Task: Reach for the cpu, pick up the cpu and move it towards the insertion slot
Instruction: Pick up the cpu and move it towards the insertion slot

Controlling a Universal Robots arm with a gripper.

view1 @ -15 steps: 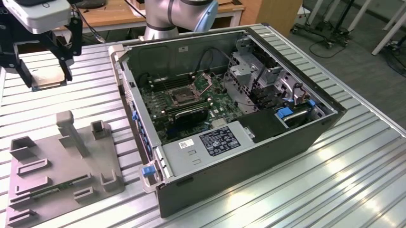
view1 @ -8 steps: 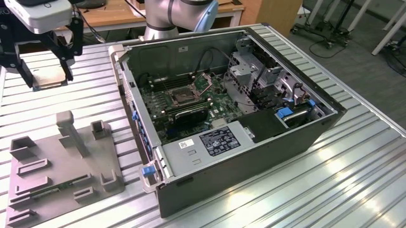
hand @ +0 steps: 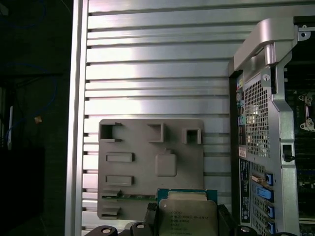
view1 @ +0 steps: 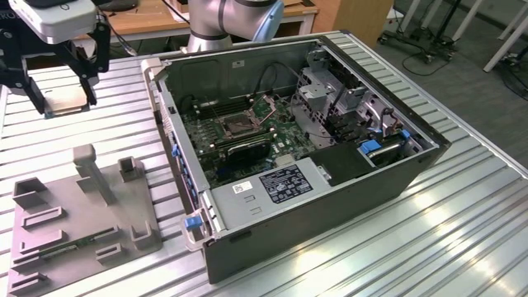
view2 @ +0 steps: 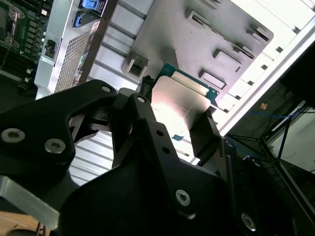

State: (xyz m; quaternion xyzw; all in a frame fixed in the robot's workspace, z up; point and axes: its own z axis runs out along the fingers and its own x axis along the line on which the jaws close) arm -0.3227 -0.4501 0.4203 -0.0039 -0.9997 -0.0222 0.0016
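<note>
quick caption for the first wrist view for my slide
Claw gripping the cpu over the slatted table, gray fixture plate below and open computer case to one side

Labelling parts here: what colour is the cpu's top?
The cpu top is pale silvery, edged green; best in the first wrist view.

Pincer [view1: 64, 104] held aloft, pointing down, fingers clamped on cpu [hand: 187, 217]

Pincer [view1: 64, 104] clamping cpu [hand: 187, 219] hangs over bare worktop [view1: 91, 133]. Case side wall [view1: 165, 117] stands between it and insertion slot [view1: 238, 127]; slot open from above, cables [view1: 268, 75] and drive cage [view1: 322, 90] close beside.
</note>
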